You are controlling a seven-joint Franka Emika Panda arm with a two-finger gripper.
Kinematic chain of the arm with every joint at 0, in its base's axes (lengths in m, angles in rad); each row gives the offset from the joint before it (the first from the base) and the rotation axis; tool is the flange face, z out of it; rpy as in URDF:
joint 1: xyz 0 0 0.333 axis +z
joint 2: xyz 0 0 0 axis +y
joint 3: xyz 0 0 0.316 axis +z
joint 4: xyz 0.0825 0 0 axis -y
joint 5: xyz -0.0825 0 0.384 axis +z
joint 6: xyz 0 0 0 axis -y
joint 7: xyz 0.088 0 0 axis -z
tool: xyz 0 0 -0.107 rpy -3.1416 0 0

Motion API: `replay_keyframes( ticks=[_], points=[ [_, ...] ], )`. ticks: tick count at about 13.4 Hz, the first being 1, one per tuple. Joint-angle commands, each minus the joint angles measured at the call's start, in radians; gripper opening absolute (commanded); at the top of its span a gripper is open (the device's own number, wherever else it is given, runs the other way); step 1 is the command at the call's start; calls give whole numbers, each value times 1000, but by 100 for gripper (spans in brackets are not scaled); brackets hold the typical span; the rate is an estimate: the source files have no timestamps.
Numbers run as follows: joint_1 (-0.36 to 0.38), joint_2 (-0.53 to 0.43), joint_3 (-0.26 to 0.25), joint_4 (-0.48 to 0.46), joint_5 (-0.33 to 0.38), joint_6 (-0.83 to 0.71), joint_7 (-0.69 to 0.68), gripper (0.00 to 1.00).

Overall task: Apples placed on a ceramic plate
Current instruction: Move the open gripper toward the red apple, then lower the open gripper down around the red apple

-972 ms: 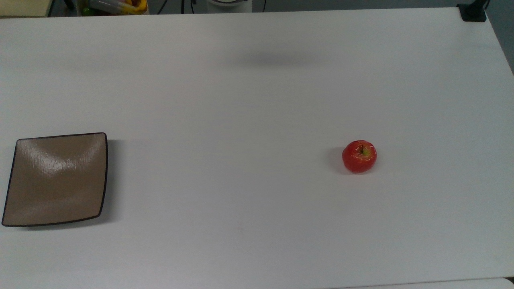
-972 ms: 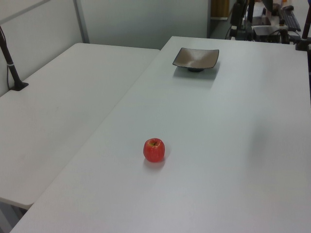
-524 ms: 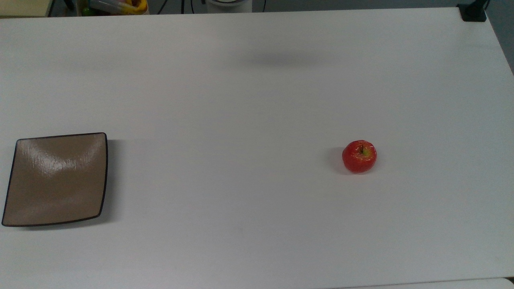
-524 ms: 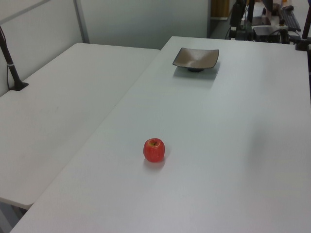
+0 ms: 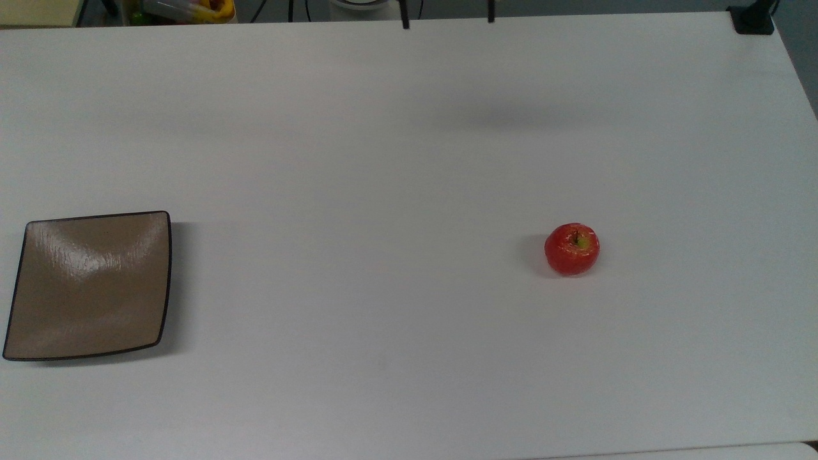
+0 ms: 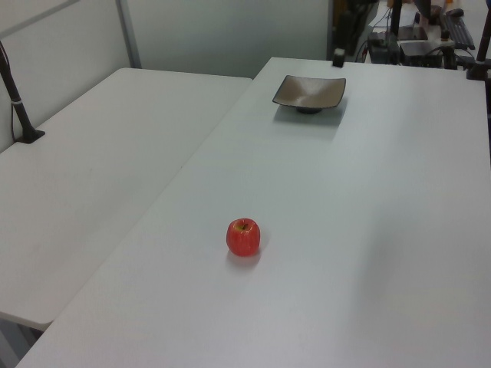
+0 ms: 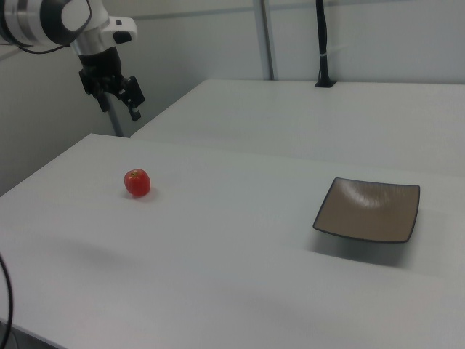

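A small, glossy red apple [image 5: 572, 249] with a yellow-green patch around its short dark stem sits upright on a broad white worktop [image 5: 383, 191], well apart from a square, shallow, tan-brown ceramic plate [image 5: 89, 285] with a thin dark rim. In the top view the apple lies toward the top view's right and the plate rests at the top view's left edge, its glazed face catching a pale sheen and holding nothing. The left view sets the apple [image 6: 243, 237] in the foreground and the plate [image 6: 309, 93] far behind it near the worktop's [image 6: 345, 230] far end; a second white table [image 6: 100, 169] adjoins on the left view's left, with a dark post clamped at its edge.

In the right view the robot's black two-finger tool [image 7: 132, 104] hangs in the air above and behind the apple [image 7: 136, 182], toward the right view's upper left, carried on a white and grey arm [image 7: 58, 22]. Its fingers stand apart with nothing between them, pointing down and slightly toward the right view's right. The tool touches neither the fruit nor the worktop [image 7: 218, 276]. The plate [image 7: 368, 209] rests on the right view's right side, casting a soft shadow beneath its raised edge. At the top view's upper edge two thin dark finger tips [image 5: 404, 22] poke into sight, set wide apart, above a faint grey shadow on the white surface.
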Motion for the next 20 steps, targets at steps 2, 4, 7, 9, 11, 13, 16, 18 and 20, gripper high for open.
replay_keyframes(
  ticks=[2,4,7,9,11,13,16,18,20],
  points=[
    [101,197,-8,140,12,158,124,100],
    [138,246,-11,142,9,248,168,100],
    [172,324,-13,143,0,351,220,100],
    [197,382,-16,146,-2,417,220,100],
    [216,427,-18,145,-18,477,220,100],
    [230,468,-22,146,-26,523,222,100],
    [237,520,-22,146,-48,589,223,100],
    [259,552,-22,146,-75,623,223,100],
    [263,582,-22,148,-104,657,223,100]
  ],
)
